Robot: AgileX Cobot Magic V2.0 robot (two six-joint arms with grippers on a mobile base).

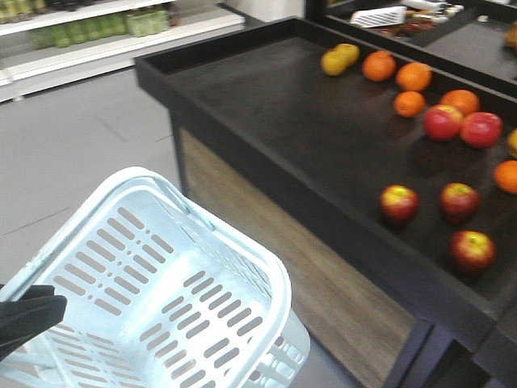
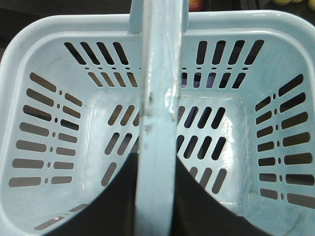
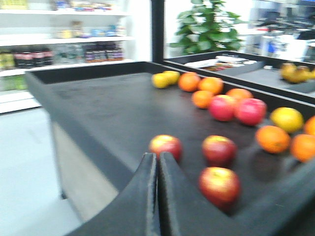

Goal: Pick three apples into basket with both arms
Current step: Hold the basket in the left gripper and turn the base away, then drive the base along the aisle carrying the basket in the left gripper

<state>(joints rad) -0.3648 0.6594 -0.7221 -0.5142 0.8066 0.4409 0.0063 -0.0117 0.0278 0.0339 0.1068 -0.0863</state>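
Three dark apples (image 1: pixel 400 203) (image 1: pixel 459 200) (image 1: pixel 472 250) lie on the black desk (image 1: pixel 266 121) close to its front edge. Two are in a row and the third is nearer the rim, none touching. Further back sit two brighter red apples (image 1: pixel 462 126) side by side and five oranges (image 1: pixel 414 76) counted in the front view (the right wrist view shows at least one more). Two yellow fruits (image 1: pixel 340 58) sit toward the back edge and a third (image 3: pixel 287 119) is by the bright pair. One basket (image 1: pixel 97 234) hangs off the desk, left of its front edge, above the grey floor (image 1: pixel 81 137). The left jaws are clamped on its handle (image 2: pixel 157 98), a black finger (image 2: pixel 197 206) on each side. The right jaws are pressed together with nothing between them. They are outside the desk's raised front rim, which stands between them and the apples. Shelves of bottles (image 1: pixel 97 28) line the far wall, and a plant (image 3: pixel 206 24) stands beyond a second desk (image 3: pixel 275 81).
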